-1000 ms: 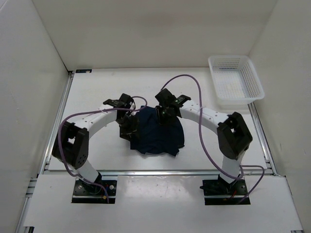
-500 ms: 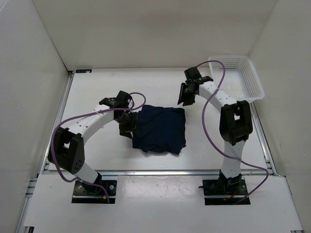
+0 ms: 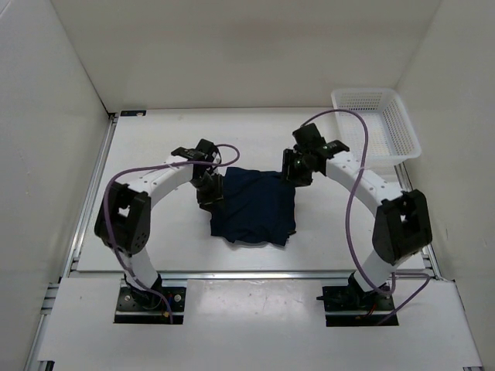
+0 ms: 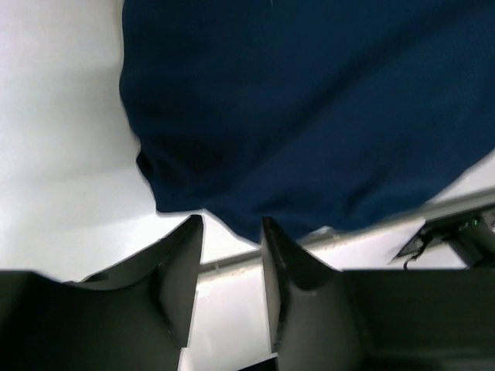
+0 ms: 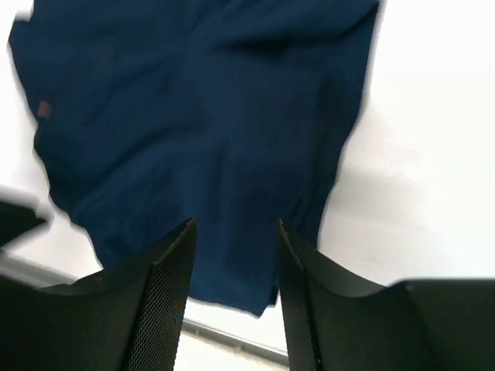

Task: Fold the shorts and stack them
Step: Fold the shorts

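On the white table [image 3: 155, 147], between the two arms, the shorts [image 3: 255, 207] lie folded into a rough dark navy square, flat on the surface. The left gripper [image 3: 209, 189] hangs at their far left edge, its fingers apart with a narrow gap and nothing between them. The right gripper [image 3: 296, 168] hovers by the far right corner of the fabric, its fingers likewise spread and empty. A white mesh basket [image 3: 375, 131] sits in the table's far right corner, well apart from the shorts.
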